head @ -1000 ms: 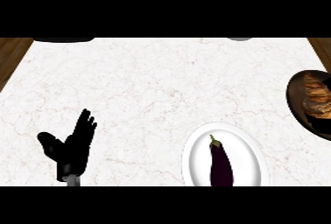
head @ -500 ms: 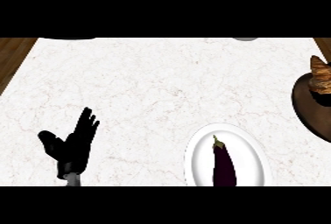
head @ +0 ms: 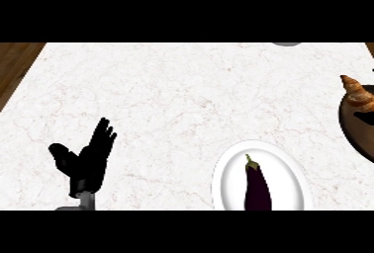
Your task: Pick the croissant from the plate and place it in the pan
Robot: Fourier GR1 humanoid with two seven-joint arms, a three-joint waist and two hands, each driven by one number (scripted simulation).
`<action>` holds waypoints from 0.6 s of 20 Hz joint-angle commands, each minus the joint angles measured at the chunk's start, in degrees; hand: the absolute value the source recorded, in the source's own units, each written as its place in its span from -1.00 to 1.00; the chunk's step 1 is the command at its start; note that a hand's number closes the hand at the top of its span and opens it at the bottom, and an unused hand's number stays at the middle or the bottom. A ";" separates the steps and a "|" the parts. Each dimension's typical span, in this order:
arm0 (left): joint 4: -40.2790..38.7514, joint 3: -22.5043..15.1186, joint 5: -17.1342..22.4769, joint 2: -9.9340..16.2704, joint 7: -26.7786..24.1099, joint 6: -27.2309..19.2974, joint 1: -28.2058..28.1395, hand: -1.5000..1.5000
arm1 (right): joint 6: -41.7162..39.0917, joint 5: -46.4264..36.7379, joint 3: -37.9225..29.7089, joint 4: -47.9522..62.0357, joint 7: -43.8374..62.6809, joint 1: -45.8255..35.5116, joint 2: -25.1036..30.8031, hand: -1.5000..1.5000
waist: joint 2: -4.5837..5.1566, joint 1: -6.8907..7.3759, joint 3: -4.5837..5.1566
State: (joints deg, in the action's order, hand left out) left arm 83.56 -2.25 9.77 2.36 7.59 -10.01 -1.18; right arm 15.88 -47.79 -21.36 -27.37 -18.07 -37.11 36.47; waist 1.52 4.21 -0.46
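Note:
A golden-brown croissant (head: 356,92) shows at the right edge of the head view, lying on the far rim of a dark pan (head: 359,132) that the frame cuts off. A white plate (head: 228,177) stands at the lower middle right with a dark purple eggplant (head: 257,186) on it. My left hand (head: 86,158) rests open at the lower left, fingers up, far from the plate and the pan. My right hand shows only in part, at the right edge by the croissant.
The counter is white marble (head: 182,99). Its left edge borders brown wood (head: 16,64). A small grey object (head: 288,44) peeks in at the far edge, upper right.
The croissant has shifted from the pan's middle toward its far rim. A dark object at the far left edge has left view. My left hand has stayed put.

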 commanded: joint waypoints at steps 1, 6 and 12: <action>-1.75 -0.26 -0.48 -0.43 -0.03 -0.30 -0.07 0.00 | 0.33 0.27 -1.30 7.32 -5.02 -3.72 2.19 -1.00 | 0.45 0.42 0.02; -1.45 0.68 0.48 0.12 -0.57 0.46 -0.81 0.00 | -3.87 9.84 -8.69 9.09 -14.02 -5.56 -0.97 -1.00 | 0.26 -0.07 -0.09; -1.26 0.37 -0.05 -0.23 -0.74 -0.07 -1.29 0.00 | -17.51 20.19 -17.75 13.24 -18.66 -7.73 2.56 -1.00 | 0.19 -0.82 -0.06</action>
State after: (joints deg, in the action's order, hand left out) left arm 83.41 -2.18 9.41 2.10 7.12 -10.42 -1.43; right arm 4.66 -32.89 -34.38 -16.89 -33.43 -44.30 37.40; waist 1.49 3.65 -0.69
